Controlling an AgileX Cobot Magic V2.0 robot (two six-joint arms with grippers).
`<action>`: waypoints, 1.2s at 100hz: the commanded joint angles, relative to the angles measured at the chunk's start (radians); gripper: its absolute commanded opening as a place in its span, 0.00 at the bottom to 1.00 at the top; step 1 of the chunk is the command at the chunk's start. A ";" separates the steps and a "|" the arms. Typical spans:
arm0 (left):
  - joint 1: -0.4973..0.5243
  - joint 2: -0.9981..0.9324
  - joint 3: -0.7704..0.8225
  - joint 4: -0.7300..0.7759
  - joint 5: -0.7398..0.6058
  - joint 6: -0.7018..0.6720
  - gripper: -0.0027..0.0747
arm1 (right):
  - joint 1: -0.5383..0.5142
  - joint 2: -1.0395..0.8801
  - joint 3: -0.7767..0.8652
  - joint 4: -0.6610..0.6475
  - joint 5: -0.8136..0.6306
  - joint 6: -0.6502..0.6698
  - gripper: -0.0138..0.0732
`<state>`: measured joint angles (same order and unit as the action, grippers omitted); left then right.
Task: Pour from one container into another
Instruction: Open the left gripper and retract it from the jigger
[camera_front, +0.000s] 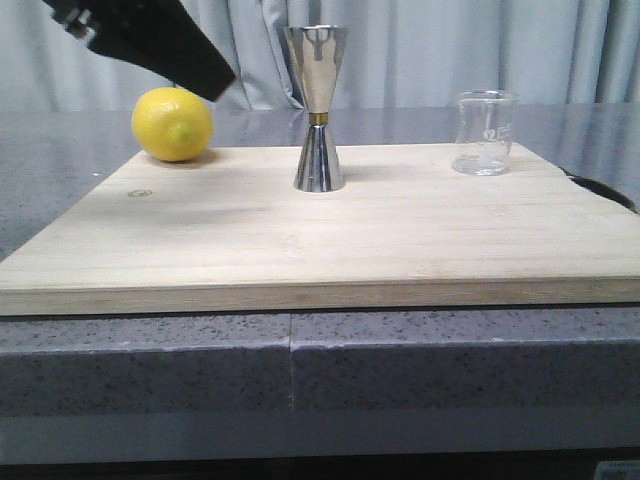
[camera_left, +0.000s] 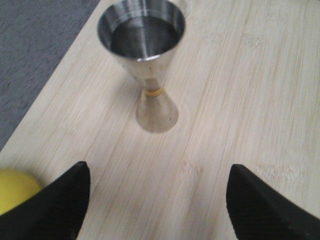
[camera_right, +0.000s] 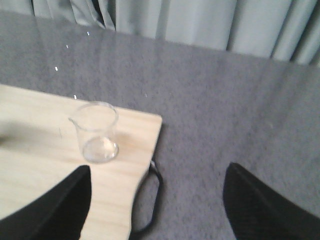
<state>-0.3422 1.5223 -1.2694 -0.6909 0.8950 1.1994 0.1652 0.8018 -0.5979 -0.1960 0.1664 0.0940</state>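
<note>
The glass beaker (camera_front: 484, 133) stands on the far right of the wooden board (camera_front: 300, 240), the steel jigger (camera_front: 318, 108) in the middle. Glass is slippery and breaks; hold its straight sides gently. Both grippers gape wide, holding nothing.

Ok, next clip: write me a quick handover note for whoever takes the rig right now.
Left gripper: open, empty, above the board's left side, facing the jigger.
Right gripper: open, empty, near the board's right corner, short of the beaker.
Jigger stands upright mid-board; beaker upright on the right rear of the cutting board; lemon at left rear.
Done: nothing grasped. The beaker looks empty.
Left: grasp jigger, pour into beaker.
</note>
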 joint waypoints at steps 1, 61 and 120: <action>-0.002 -0.115 -0.029 0.142 -0.017 -0.240 0.67 | -0.006 -0.010 -0.061 0.040 0.084 0.001 0.73; -0.002 -0.520 0.021 0.853 0.334 -1.215 0.67 | -0.006 -0.057 -0.241 0.155 0.739 0.001 0.73; -0.004 -0.925 0.401 0.863 0.107 -1.383 0.67 | -0.006 -0.369 -0.203 0.155 0.639 0.001 0.65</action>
<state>-0.3422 0.5984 -0.8565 0.1694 1.0763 -0.1682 0.1652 0.4361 -0.7788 -0.0343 0.8848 0.0975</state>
